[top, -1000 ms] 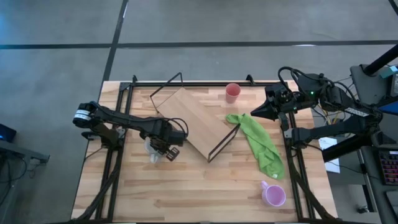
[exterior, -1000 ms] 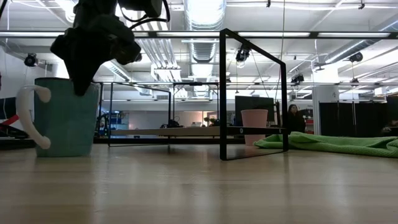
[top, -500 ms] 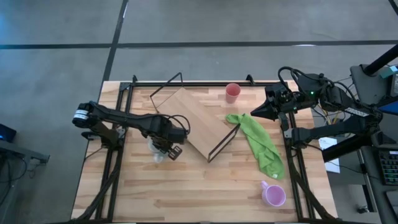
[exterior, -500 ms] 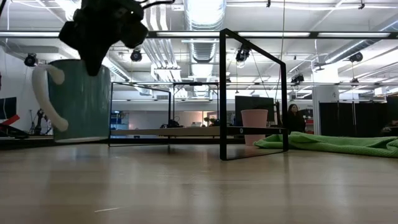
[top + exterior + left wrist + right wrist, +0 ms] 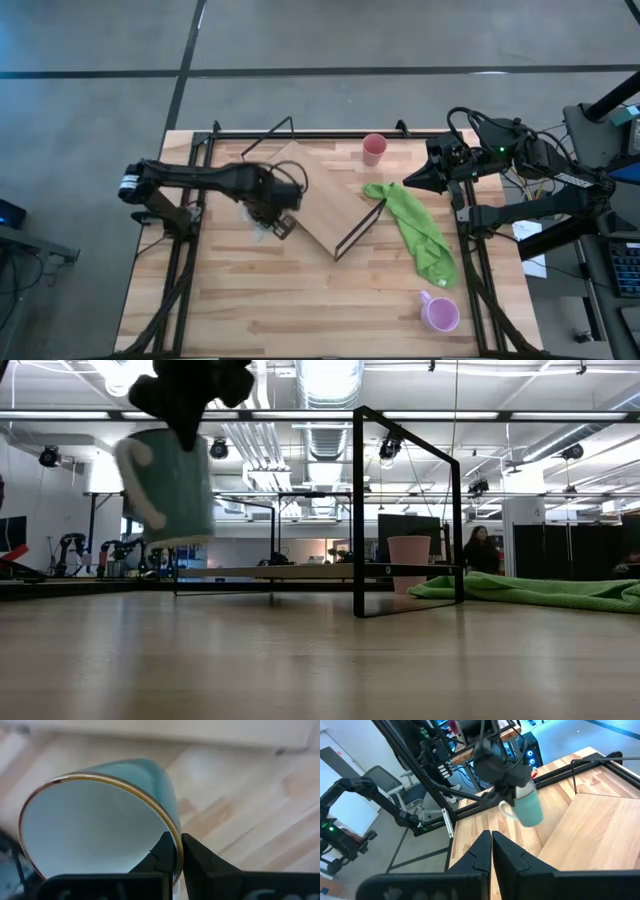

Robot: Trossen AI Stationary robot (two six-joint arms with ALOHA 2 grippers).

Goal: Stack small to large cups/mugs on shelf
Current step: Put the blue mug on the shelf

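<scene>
My left gripper is shut on a pale teal mug with a white handle. It holds the mug in the air beside the near-left end of the shelf, a light-wood plank on black wire legs. The mug also shows in the left wrist view and the right wrist view. The salmon-pink cup stands on the table by the far edge. The lilac mug stands near the front right corner. My right gripper is shut and empty at the right side. My left gripper pinches the mug's wall at the rim, one finger inside the mug and one outside. The fingers come from above, pointing down. The mug hangs below them, lifted clear of the table and slightly tilted, handle away from the shelf.
A green cloth lies on the table right of the shelf, running toward the lilac mug. The shelf's black wire legs rise above the plank. Black frame rails run along the table's left and right edges.
My left gripper has risen and gone toward the table's far edge and the shelf, still shut on the mug. The mug, which stood on the table, now hangs clear of it and closer to the shelf.
</scene>
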